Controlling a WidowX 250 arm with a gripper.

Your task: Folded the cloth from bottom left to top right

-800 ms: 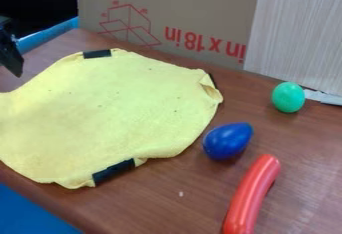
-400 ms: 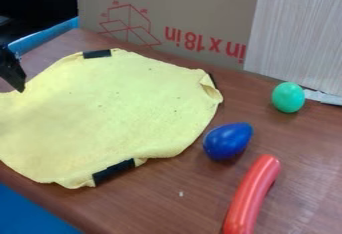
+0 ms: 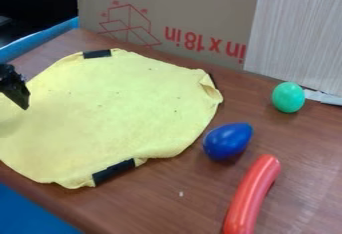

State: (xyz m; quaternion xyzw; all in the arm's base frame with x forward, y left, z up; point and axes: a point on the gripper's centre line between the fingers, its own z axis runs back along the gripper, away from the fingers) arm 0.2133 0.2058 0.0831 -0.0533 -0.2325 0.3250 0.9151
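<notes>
At the left edge of the view the black gripper [image 3: 15,89] hangs over the left part of the yellow cloth [image 3: 113,113], pointing down and to the right. The cloth lies spread out on the brown table, with black patches at its top left, right and bottom edges. Its right corner is slightly curled over. Part of the gripper is cut off by the view's edge.
Right of the cloth lie a blue egg-shaped object [image 3: 228,140], a green ball [image 3: 288,97] and a red sausage-like object [image 3: 252,195]. A cardboard box [image 3: 167,15] and a pale wood-grain panel [image 3: 297,33] stand along the back.
The gripper has come down the left side of the view, from beside the cloth's upper left edge to over its left part. The cloth and the other objects have kept their places.
</notes>
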